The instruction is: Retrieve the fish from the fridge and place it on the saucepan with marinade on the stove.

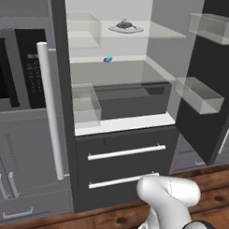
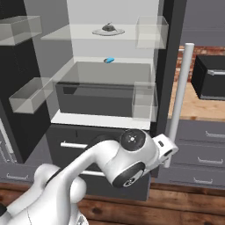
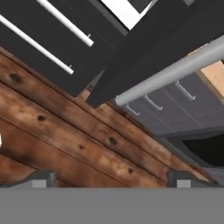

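The fridge (image 1: 124,154) stands with both doors swung open. On its top shelf the small dark grey fish (image 1: 124,24) (image 2: 108,27) lies on a round white plate (image 1: 136,29). My arm is low in front of the bottom drawers (image 2: 79,145), well below the fish. In the hand view my gripper (image 3: 111,181) is open and holds nothing; it points down at the wooden floor (image 3: 65,140) beside the foot of the fridge's door (image 3: 175,39). The saucepan, the marinade and the stove are out of view.
A tiny blue object (image 1: 108,59) lies on the middle shelf. Clear bins (image 1: 201,96) hang on the open doors, which have long silver handles (image 2: 180,101). A built-in microwave (image 1: 15,71) is on the left; a black toaster oven (image 2: 211,77) stands on the wooden counter on the right.
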Controlling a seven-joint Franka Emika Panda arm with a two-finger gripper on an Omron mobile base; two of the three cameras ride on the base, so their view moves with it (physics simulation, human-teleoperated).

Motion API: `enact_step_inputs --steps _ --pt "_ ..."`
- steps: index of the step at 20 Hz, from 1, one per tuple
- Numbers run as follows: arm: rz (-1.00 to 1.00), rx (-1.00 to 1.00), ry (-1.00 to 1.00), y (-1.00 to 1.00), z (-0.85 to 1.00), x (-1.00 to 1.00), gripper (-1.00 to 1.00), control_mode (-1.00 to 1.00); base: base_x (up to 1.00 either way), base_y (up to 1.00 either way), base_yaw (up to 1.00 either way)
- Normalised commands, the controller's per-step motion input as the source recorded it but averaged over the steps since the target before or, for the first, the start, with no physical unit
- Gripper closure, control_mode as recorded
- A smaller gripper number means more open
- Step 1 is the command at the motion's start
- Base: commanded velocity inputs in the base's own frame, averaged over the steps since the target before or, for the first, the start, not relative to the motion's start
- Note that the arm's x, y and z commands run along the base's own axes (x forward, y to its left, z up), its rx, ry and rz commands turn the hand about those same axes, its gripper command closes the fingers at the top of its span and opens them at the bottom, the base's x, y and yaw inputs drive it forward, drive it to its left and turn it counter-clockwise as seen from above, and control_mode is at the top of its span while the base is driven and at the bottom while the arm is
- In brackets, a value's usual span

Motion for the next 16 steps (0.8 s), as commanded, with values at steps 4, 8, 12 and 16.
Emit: enact_step_inputs --steps 4,8,12,16 --pt "-0.18 0.22 -0.01 0.9 0.03 0.09 -1.0 -1.0 0.0 0.0 0.0" --pt "-0.3 0.14 0.0 1.0 0.26 0.0 -1.0 -1.0 0.0 0.0 0.0" --pt "-0.31 0.07 -0.02 0.98 0.0 0.0 -1.0 -1.0 0.0 0.0 0.0" --pt "-0.06 0.14 0.02 0.39 -0.31 0.04 -1.0 -1.0 0.0 0.0 0.0"
